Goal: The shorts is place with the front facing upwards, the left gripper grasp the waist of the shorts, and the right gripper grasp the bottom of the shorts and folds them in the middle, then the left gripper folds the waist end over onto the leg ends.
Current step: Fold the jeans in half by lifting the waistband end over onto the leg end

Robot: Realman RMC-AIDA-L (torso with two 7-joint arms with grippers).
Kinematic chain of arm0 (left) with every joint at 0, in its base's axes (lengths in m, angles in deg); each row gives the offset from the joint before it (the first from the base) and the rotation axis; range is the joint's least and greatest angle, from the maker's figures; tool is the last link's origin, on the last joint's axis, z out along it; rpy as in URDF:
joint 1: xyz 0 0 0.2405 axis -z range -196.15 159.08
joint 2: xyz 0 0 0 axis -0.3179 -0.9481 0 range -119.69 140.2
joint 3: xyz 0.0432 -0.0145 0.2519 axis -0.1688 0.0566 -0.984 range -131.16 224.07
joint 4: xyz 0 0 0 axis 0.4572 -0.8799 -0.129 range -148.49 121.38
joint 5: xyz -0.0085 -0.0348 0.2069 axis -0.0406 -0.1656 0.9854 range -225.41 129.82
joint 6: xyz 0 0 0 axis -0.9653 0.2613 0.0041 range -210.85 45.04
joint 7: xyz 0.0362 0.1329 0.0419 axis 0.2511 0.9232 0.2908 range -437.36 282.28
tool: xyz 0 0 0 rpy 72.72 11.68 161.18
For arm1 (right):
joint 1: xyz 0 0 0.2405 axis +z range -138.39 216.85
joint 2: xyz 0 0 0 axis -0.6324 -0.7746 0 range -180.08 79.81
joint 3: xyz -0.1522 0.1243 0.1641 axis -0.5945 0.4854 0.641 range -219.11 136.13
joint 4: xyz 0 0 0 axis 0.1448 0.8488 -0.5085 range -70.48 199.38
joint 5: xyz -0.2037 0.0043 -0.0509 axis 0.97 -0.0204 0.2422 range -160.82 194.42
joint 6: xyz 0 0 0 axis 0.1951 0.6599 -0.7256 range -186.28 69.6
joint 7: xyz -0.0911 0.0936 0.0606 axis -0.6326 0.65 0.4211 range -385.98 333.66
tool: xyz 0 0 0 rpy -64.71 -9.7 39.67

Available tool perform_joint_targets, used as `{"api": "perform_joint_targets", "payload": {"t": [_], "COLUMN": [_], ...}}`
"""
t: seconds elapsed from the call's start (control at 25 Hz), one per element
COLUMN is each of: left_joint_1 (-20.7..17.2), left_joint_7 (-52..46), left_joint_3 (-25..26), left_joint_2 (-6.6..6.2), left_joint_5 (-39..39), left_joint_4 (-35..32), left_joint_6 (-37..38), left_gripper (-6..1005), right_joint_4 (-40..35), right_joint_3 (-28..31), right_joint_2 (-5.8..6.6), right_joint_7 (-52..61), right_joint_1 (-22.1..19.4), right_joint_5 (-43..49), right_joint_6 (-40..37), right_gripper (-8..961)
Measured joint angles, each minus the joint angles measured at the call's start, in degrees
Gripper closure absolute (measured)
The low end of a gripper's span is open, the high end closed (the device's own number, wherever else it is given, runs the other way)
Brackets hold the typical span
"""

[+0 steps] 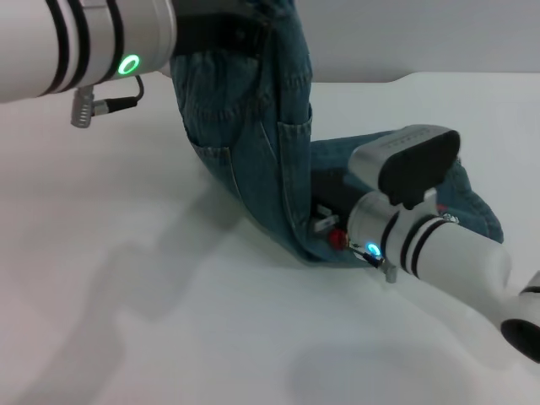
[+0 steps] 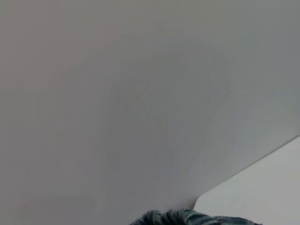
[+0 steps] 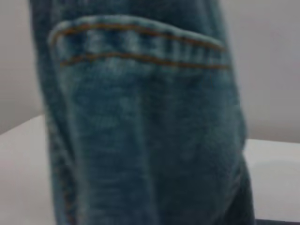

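The blue denim shorts (image 1: 253,126) hang from the top of the head view down to the white table (image 1: 126,321). Their waist end is lifted high by my left gripper (image 1: 221,34), which is shut on it and mostly hidden behind the cloth. The leg ends (image 1: 472,207) lie on the table at the right. My right gripper (image 1: 325,226) sits low among them, shut on the denim at the bottom fold. A pocket of the shorts (image 3: 140,93) fills the right wrist view. Only a bit of denim (image 2: 187,218) shows in the left wrist view.
The table's far edge (image 1: 422,78) runs behind the shorts, with a grey wall (image 2: 140,93) beyond it. My left arm (image 1: 76,42) crosses the upper left. My right forearm (image 1: 456,257) comes in from the lower right.
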Motion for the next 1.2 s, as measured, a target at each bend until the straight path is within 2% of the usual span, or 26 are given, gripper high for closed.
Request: {"api": "perform_joint_targets", "payload": {"t": [0.4,0.56,0.88,1.2], "left_joint_1": [0.4,0.4,-0.6,-2.8], "left_joint_7": [0.5,0.5,0.5,0.7], "left_joint_3": [-1.2,-1.2,-1.9,-3.7], "left_joint_2": [0.06,0.07,0.03,-0.02], "left_joint_5": [0.0,-0.1,-0.1,-0.1], "left_joint_4": [-0.1,-0.1,-0.4,-0.4], "left_joint_6": [0.4,0.6,0.8,2.2], "left_gripper": [892,892,888,848], "right_joint_4": [3.8,4.6,-4.0,-11.6], "right_joint_3": [-6.8,-7.5,2.4,12.5], "right_joint_2": [0.00,-0.01,-0.06,0.71], "right_joint_7": [0.8,0.5,0.3,-1.2], "right_joint_1": [1.9,2.1,-1.2,-3.5], "right_joint_5": [0.3,1.4,1.3,1.3], "right_joint_6": [-0.2,0.0,-2.9,-6.6], "right_gripper": [954,954,954,954]}}
